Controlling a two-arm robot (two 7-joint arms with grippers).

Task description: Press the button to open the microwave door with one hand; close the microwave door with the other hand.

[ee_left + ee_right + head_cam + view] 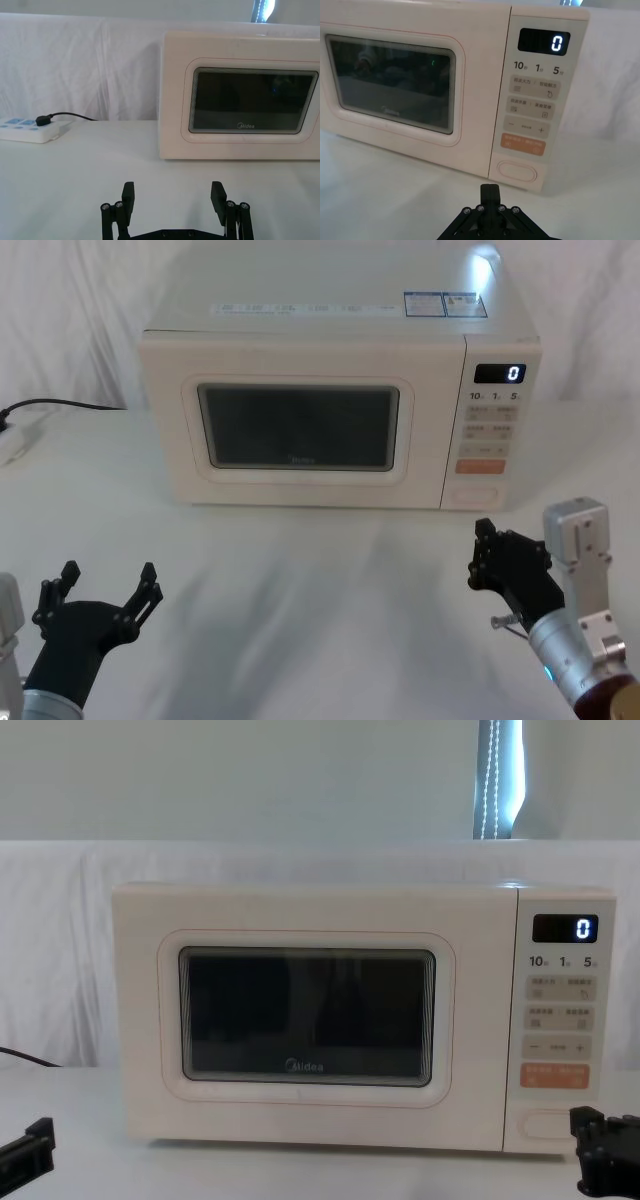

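one microwave (340,390) stands at the back of the table (300,580), its door (300,430) flush with the front and its one dark window facing the robot. the panel on the right side carries one black display (500,373) showing 0, several small beige keys, one orange key (480,466) and, at the bottom, one wide cream button (479,497).

two grippers are low in front. the left gripper (105,592) hangs over the near left of the table, well apart from the microwave, its two fingers spread wide. the right gripper (487,555) is near the lower right corner of the microwave, just in front of the button but not touching it; its fingers are pressed together, as the right wrist view shows.

the table has a bare white top, and white cloth drapes behind it. one power strip (27,129) lies at the left with one black cable (70,116) plugged in. a pale wall rises behind.
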